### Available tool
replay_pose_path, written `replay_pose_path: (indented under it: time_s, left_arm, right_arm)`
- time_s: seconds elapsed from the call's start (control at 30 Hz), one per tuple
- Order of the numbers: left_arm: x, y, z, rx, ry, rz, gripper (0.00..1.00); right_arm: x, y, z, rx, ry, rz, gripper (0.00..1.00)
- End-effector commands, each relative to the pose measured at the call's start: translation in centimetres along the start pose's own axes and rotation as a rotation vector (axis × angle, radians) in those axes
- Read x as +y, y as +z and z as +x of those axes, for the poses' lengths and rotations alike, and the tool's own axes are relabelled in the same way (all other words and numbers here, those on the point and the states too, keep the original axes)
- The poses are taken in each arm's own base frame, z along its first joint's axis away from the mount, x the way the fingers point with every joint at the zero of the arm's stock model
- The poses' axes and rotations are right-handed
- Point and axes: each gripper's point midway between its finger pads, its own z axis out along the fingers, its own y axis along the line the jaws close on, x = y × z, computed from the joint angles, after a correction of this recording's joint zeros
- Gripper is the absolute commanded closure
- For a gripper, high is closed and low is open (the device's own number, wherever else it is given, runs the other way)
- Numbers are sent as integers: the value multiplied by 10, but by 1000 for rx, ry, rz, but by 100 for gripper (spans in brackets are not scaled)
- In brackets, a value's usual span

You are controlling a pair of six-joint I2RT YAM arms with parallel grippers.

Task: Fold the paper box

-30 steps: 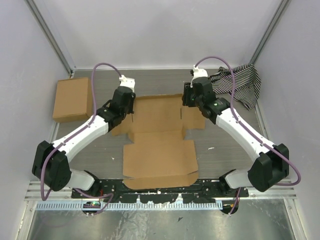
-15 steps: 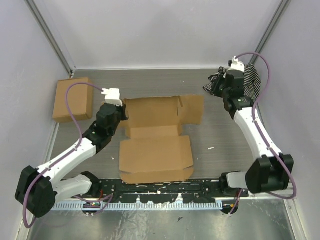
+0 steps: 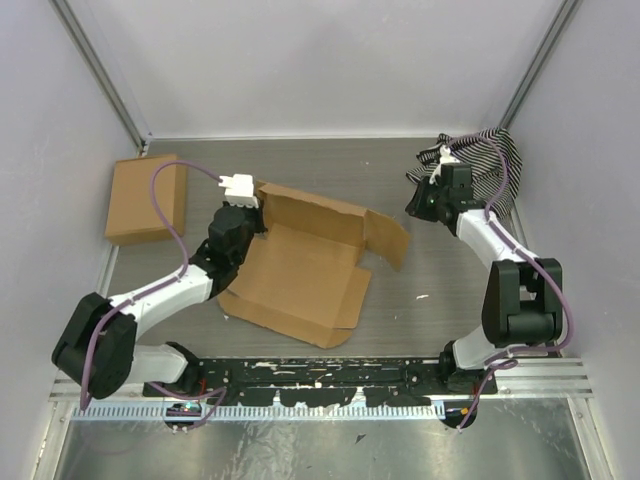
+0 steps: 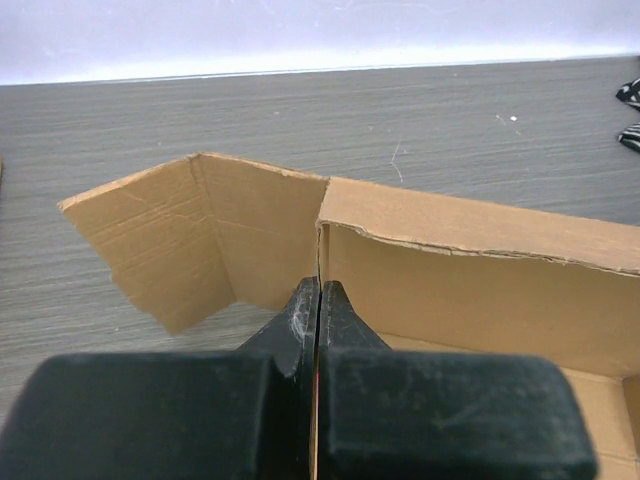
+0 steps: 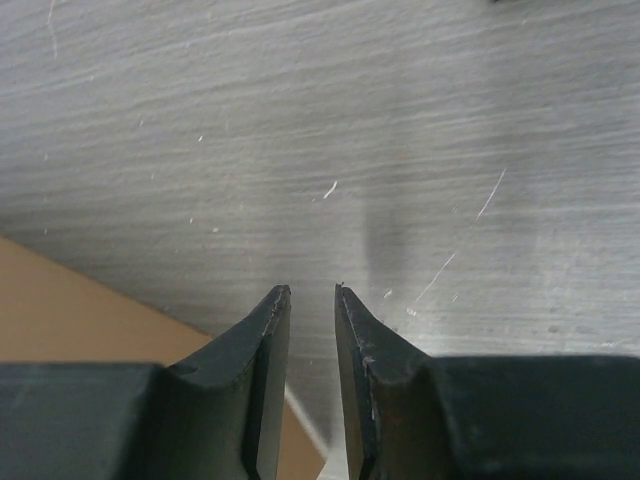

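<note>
The paper box (image 3: 300, 275) lies in the middle of the table (image 3: 430, 290) with its back wall standing up. The left claw (image 4: 318, 300) pinches that wall at a corner. The right claw (image 5: 312, 295) hangs near the striped cloth (image 3: 490, 150), fingers a little apart, holding nothing.

- Left arm (image 3: 160, 292): reaches from its base at the near left, forward and toward the centre, with the forearm low over the bench (image 3: 440, 290).
- Left end effector (image 3: 256, 212) (image 4: 317, 298): the fingers are pressed together, with no visible gap. They are clamped on an upright wall edge of the paper box (image 3: 300, 270).
- Right arm (image 3: 490, 240): folded steeply. The upper link stands close over its base and the forearm runs forward and to the left.
- Right end effector (image 3: 413, 203) (image 5: 312, 295): angled down at the bench. The fingers are parallel with a narrow gap and nothing between them.
</note>
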Motion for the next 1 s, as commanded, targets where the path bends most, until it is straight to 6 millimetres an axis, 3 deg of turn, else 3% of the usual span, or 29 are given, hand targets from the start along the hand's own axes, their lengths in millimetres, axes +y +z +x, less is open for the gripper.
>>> replay_pose_path:
  time_s: [0.0,0.2,0.33,0.57,0.73,0.97]
  left_arm:
    - [0,10,-4,12,-8,-37,100]
    - [5,22,-7,86,47,-101,100]
    - [8,29,3,149,82,-138,100]
    - [5,34,8,143,56,-133,100]
    - [6,25,18,95,28,-106,100]
    - [8,7,14,-29,-2,-44,100]
  right_arm:
    - [29,-24,-8,-74,-47,-110,67]
    - [42,-32,33,-20,-52,-119,58]
    - [47,-39,54,2,-52,-156,55]
    - [67,-57,53,-41,-73,-266,51]
    - [88,-57,54,-46,-106,-398,49]
    - [106,-53,68,-44,-181,-517,49]
